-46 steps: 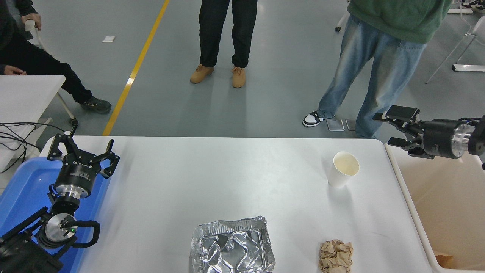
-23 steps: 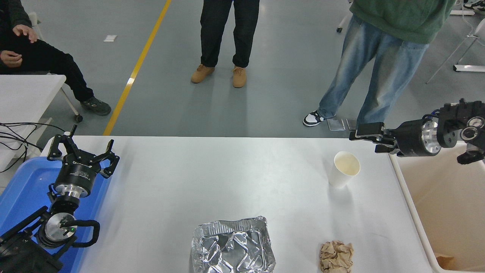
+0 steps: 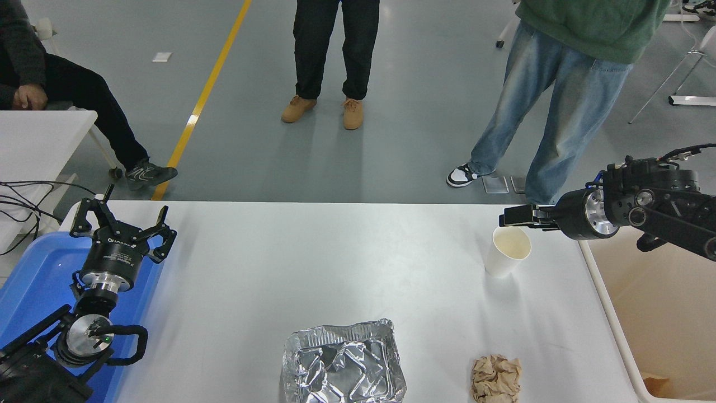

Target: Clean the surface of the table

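Observation:
The white table surface (image 3: 313,263) carries a white paper cup (image 3: 506,250) standing upright at the right, a crumpled foil tray (image 3: 342,366) at the front middle and a brown crumpled paper ball (image 3: 495,378) at the front right. My right gripper (image 3: 512,218) comes in from the right edge, points down at a tilt and hovers just above the cup's far rim; its fingers are fully open and hold nothing. My left gripper (image 3: 120,224) is parked open at the lower left, over the table's left edge.
A blue plastic tray (image 3: 33,280) lies under the left arm. A beige bin (image 3: 665,319) stands against the table's right edge. A smaller white table (image 3: 39,140) is at the left. Three people stand or sit beyond the far edge.
My right gripper has moved left and down from beside the bin to just above the cup's rim, rotating on the way. The seated person at the left shifted a leg and hands.

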